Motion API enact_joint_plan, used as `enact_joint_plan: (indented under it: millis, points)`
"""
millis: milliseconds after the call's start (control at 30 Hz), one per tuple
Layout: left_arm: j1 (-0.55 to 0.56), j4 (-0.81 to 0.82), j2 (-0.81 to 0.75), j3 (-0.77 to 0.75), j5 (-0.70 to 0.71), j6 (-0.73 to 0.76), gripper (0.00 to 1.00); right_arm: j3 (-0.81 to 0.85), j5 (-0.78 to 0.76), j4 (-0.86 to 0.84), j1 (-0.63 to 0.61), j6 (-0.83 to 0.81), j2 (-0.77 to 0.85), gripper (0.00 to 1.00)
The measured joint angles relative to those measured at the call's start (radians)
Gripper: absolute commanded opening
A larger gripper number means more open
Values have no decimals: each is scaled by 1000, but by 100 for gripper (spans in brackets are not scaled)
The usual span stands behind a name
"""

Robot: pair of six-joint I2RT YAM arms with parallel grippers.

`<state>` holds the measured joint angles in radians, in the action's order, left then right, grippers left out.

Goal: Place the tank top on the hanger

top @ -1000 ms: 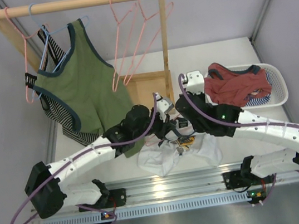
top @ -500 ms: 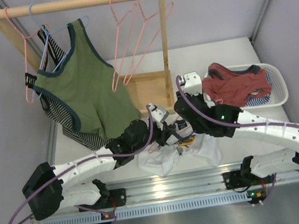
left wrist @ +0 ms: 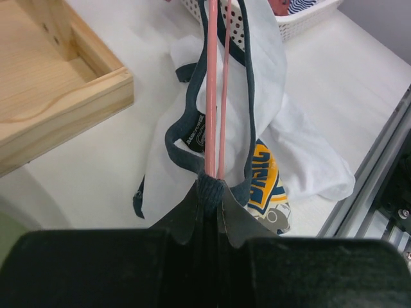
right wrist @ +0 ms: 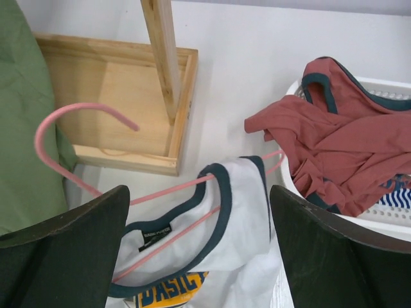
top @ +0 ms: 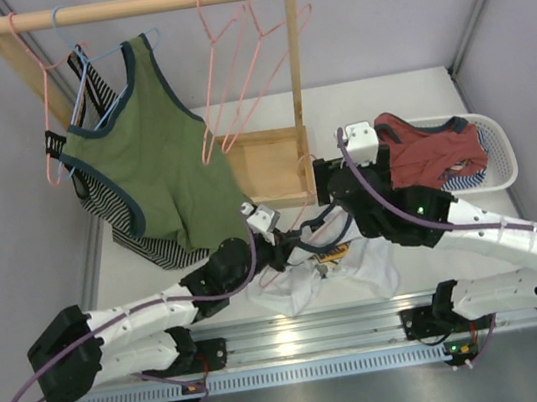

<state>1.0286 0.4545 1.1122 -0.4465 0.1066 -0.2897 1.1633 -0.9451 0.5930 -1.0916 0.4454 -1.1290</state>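
Tank top (right wrist: 239, 212): white with navy trim. Its upper part is draped over the hanger (right wrist: 64, 168), and the rest lies bunched on the table (top: 405, 100) near the front edge, between the two arms. In the right wrist view you see two pink wires running under the navy neckline. The hook curls free to the left, in front of the rack base (right wrist: 115, 83). In the left wrist view the fabric (left wrist: 264, 64) hangs over the two pink wires (left wrist: 210, 96).

Left gripper (left wrist: 210, 189): clamped tight on those two wires, jaws closed. Right gripper (right wrist: 199, 196): spread wide above the neckline, touching nothing.

Change over the last second:
- The left arm has drawn back toward its base, and its gripper (top: 290, 246) now sits lower and further left.
- The right gripper (top: 331, 179) has shifted up and right, toward the basket (top: 497, 141) with the red garment (top: 428, 152).
- The green top (top: 140, 149) is unmoved.

Hard to make out:
- From the top camera, the arms cover most of the hanger and the grip point.
- The hanger's far end is cut off at the top edge of the left wrist view.
- The chest print is folded and only partly readable.
- The tank top's hem runs out of frame in the right wrist view.
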Motion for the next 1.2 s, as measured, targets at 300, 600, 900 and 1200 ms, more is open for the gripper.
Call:
enact_joint_plan:
  millis: [300,600,900,1200]
  points:
    - [0,27,-167,147,123,-79,0,48,-22,5,-1,-18,68,91]
    - [0,-18,-399,270,283,-200,0,50,-31,5,-1,-26,82,92]
    - [1,-206,-677,290,449,-270,0,50,-31,7,-1,-26,97,91]
    - [1,-566,-779,97,644,-286,0,50,-30,8,-1,-22,101,91]
